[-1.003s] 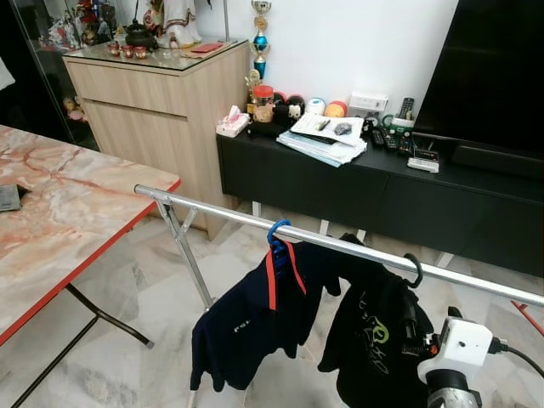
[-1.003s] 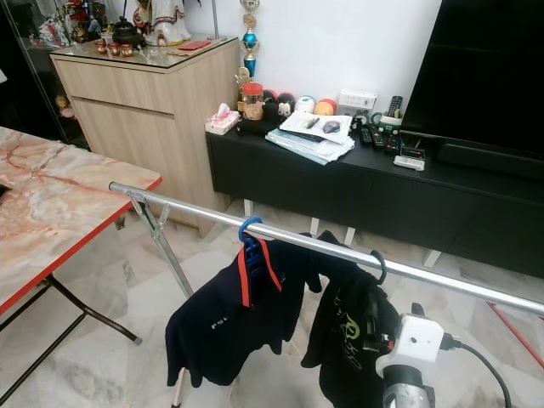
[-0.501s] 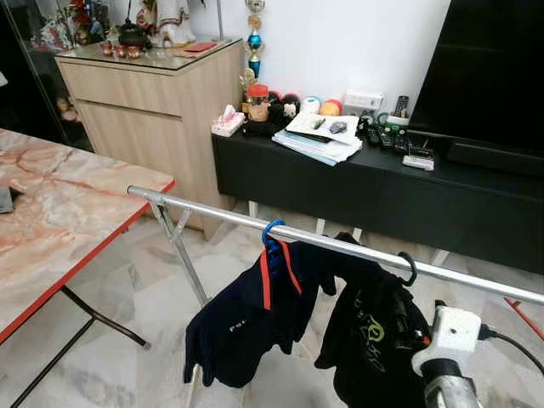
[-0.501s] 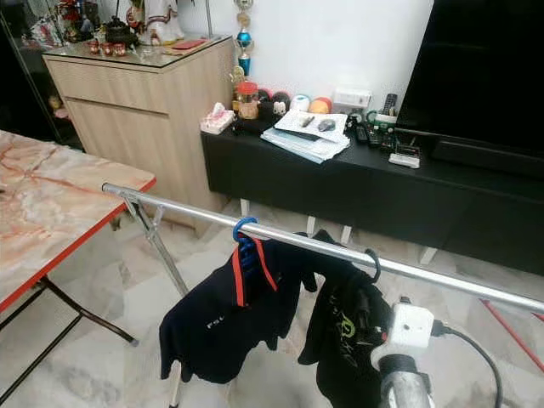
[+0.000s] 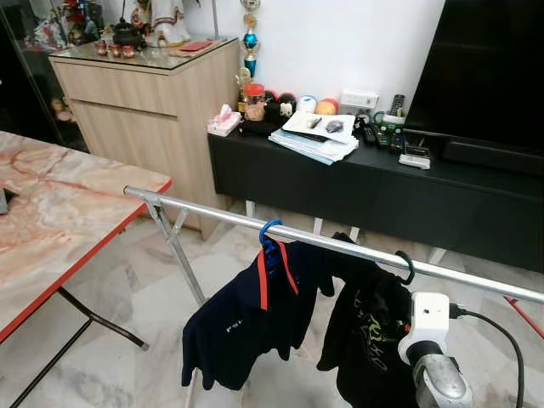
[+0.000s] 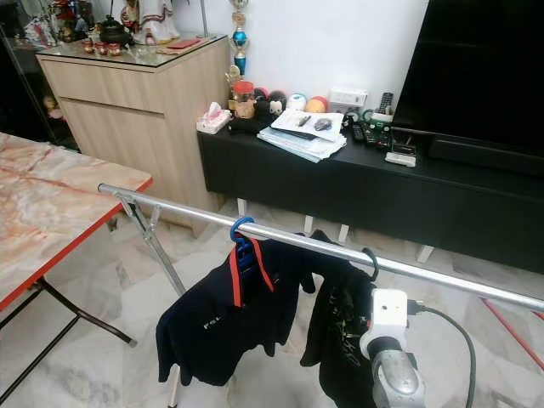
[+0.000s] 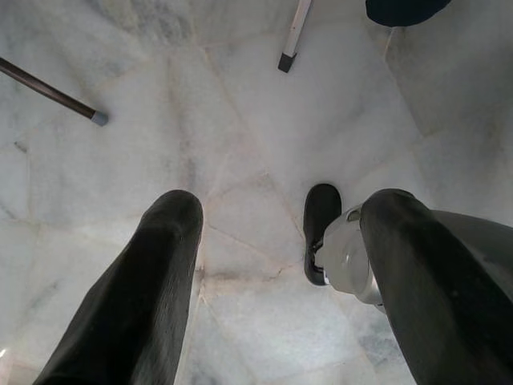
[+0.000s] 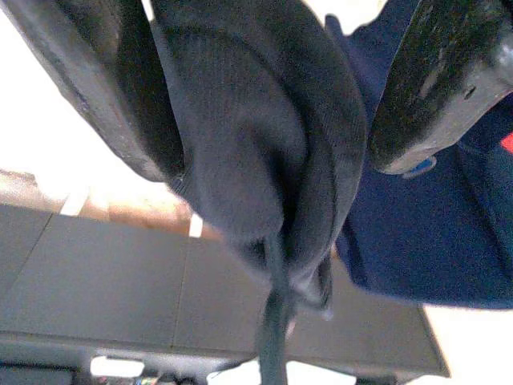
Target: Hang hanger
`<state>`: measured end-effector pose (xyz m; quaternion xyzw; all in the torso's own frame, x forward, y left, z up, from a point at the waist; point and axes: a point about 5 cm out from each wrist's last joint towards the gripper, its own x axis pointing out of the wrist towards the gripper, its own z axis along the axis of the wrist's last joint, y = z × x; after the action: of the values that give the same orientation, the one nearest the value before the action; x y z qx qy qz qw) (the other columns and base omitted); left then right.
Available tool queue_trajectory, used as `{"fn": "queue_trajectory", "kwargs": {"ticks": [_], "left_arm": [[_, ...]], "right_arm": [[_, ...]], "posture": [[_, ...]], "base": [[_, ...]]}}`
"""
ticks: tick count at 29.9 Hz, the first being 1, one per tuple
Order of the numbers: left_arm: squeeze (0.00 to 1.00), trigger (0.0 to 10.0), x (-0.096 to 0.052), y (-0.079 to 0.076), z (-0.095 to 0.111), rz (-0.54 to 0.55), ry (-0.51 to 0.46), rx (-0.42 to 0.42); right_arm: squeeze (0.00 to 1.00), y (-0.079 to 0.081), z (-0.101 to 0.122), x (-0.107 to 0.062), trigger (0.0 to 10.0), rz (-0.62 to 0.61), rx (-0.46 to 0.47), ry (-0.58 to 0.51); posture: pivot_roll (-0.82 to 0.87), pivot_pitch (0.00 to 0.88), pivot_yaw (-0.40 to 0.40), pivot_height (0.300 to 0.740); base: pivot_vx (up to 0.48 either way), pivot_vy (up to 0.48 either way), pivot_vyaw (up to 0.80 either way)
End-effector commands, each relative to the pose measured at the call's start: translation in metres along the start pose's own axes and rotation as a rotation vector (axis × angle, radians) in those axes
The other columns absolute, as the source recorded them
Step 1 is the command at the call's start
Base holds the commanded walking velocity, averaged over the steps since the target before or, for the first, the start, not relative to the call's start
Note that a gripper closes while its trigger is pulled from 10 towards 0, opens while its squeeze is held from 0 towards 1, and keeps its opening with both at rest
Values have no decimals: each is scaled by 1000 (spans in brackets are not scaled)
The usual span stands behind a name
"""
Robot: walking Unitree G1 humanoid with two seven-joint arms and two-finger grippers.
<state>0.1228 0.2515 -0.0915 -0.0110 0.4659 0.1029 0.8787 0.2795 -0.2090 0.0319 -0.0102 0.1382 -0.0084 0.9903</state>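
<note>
Head views are evenly lit and sharp. The wall [image 5: 357, 42] at 12 o'clock is bright. The right wrist view is blurred, with blown-out highlights.

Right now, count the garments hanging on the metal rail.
2. A navy shirt with red trim hangs from a blue hanger mid-rail; a black shirt hangs to its right, by the right gripper. Its folds may hide more.

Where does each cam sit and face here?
Left and right eye views: on the head, looking down at the rail with two shirts; right arm at bottom.
Left wrist view: looks down at the floor, past open jaws.
Right wrist view: black shirt between the jaws.
Shared: blue shirt, also behind in right wrist.
</note>
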Motion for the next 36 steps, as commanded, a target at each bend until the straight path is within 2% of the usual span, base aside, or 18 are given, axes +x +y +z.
{"fn": "queue_trajectory", "kwargs": {"ticks": [1, 2, 3, 4, 5, 12, 15, 16, 17, 18, 26, 27, 31, 32, 33, 34, 36], "left_arm": [[0, 10000, -1, 1, -4, -1, 15, 19], [0, 10000, -1, 1, -4, -1, 15, 19], [0, 10000, -1, 1, -5, -2, 15, 21], [0, 10000, -1, 1, -5, -2, 15, 22], [0, 10000, -1, 1, -5, -2, 14, 22], [0, 10000, -1, 0, -5, -1, 12, 25], [0, 10000, -1, -2, -4, -3, 10, 27], [0, 10000, -1, -2, -4, -4, 9, 29], [0, 10000, -1, -3, -4, -5, 9, 30], [0, 10000, 0, -4, -3, -6, 7, 31], [0, 10000, 2, -8, 4, -15, -11, 41], [0, 10000, 2, -8, 6, -16, -14, 42], [0, 10000, 3, -7, 9, -17, -24, 46], [0, 10000, 3, -6, 10, -17, -24, 47], [0, 10000, 3, -6, 10, -17, -24, 48], [0, 10000, 3, -5, 10, -17, -25, 49], [0, 10000, 3, -4, 11, -16, -26, 50]], "right_arm": [[0, 0, 1, 2, 10000, 9, -11, 6], [0, 0, 1, 2, 10000, 9, -11, 6], [0, 1, 0, 3, 5490, 15, -15, 11], [0, 2, 0, 3, 3569, 17, -15, 15], [0, 2, 0, 4, 0, 20, -14, 16], [0, 4, 2, 8, 0, 26, -14, 16], [0, 6, 4, 10, 471, 28, -10, 7], [0, 6, 4, 10, 2471, 27, -10, 4], [0, 6, 4, 10, 2471, 27, -9, 3], [0, 6, 5, 10, 10000, 21, -7, -3], [0, 7, 0, 9, 10000, 11, 15, 2], [1000, 7, -1, 8, 10000, 7, 26, -2], [1000, 9, 3, 6, 10000, -11, 61, -49], [682, 10, 5, 5, 10000, -10, 71, -67], [251, 10, 6, 5, 10000, -10, 77, -78], [0, 10, 8, 4, 10000, -16, 89, -101], [0, 10, 10, 3, 10000, -29, 105, -124]], "posture": [[37, 0, 9, 740], [37, 0, 9, 740], [38, 0, 9, 740], [39, 0, 9, 740], [41, 0, 8, 740], [43, 0, 8, 740], [43, 0, 10, 740], [44, 0, 11, 740], [44, 0, 11, 740], [45, 0, 11, 740], [45, 0, 16, 740], [46, 0, 16, 740], [41, 0, 20, 740], [41, 0, 21, 740], [41, 0, 21, 740], [43, 0, 21, 740], [43, 0, 22, 740]], "base": [[0, 0, 0], [0, 0, 0], [0, 0, 0], [0, 0, 0], [0, 0, 0], [0, 0, 0], [0, 0, 0], [0, 0, 0], [0, 0, 0], [0, 0, 0], [0, 0, 0], [0, 0, 0], [0, 0, 0], [0, 0, 0], [0, 0, 0], [0, 0, 0], [0, 0, 0]]}}
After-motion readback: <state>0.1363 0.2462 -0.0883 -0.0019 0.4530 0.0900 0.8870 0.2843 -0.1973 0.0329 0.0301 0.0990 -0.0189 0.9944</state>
